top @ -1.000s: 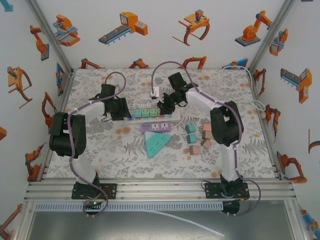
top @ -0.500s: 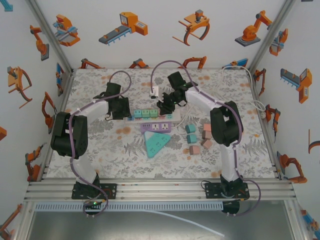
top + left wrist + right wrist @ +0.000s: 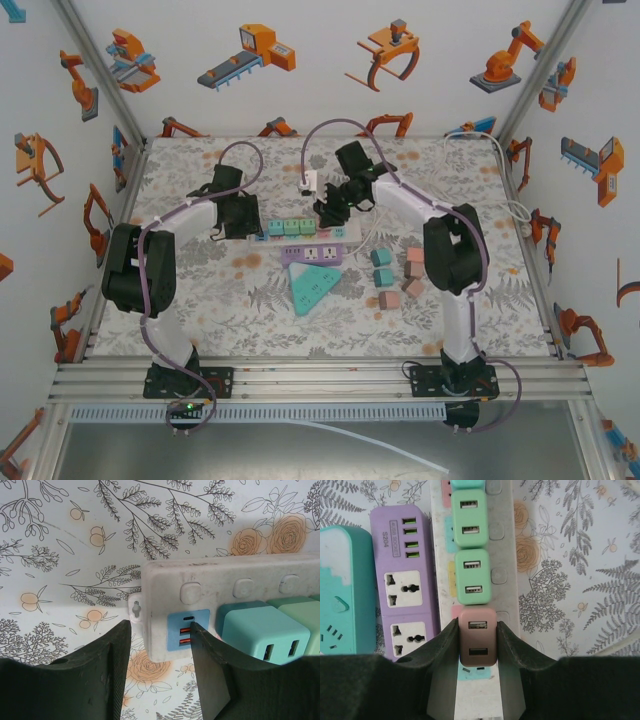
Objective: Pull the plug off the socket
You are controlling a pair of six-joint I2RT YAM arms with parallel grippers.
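A pinkish-brown USB plug (image 3: 477, 635) sits on the long white power strip (image 3: 502, 555), the socket strip of the task. My right gripper (image 3: 477, 625) is shut on it, one finger pressed on each side. Just below the plug an empty socket with a teal label (image 3: 479, 672) shows. In the top view the right gripper (image 3: 330, 212) hangs over the strip's right part (image 3: 345, 232). My left gripper (image 3: 160, 630) is open at the strip's left end (image 3: 240, 580). Its right finger (image 3: 210, 660) lies at the blue USB panel (image 3: 187, 630); its left finger (image 3: 107, 665) stands apart from the strip.
Two green chargers (image 3: 470, 517) (image 3: 474, 577) and a teal one (image 3: 260, 627) are plugged into the same strip. A purple socket block (image 3: 405, 580) and a teal one (image 3: 345, 590) lie beside it. Small teal and pink blocks (image 3: 395, 275) lie to the right, a white adapter (image 3: 310, 183) behind.
The left arm shifted slightly toward the strip's end a second ago and has held still since. The right gripper keeps its hold on the plug and is starting to lift.
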